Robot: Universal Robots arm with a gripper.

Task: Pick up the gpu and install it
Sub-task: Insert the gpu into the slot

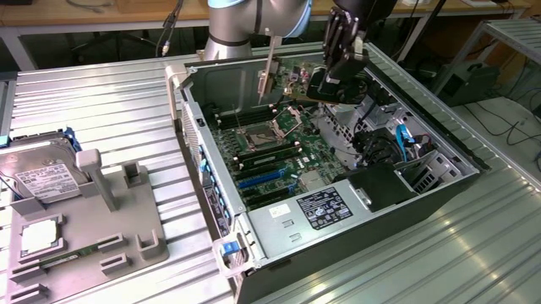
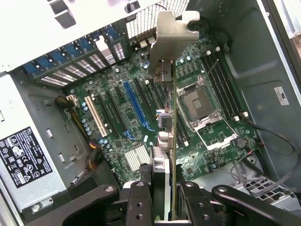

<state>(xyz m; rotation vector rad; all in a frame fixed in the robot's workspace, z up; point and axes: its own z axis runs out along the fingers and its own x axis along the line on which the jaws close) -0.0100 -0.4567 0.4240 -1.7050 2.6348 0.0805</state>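
Tool point(image 2: 162, 190) on gpu point(image 2: 172, 141), bracket point(image 2: 171, 30) end foremost

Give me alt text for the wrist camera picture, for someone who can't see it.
The tool grips a graphics card edge-on, its silver bracket farthest from the camera, above the green motherboard inside an open computer case. A blue slot and a processor socket sit on the board.

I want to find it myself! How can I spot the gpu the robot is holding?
Look at the big open computer case on the metal table. Above its green motherboard, the black gripper holds the gpu on edge. It's the only thin card in the air, with a silver bracket at its far end.
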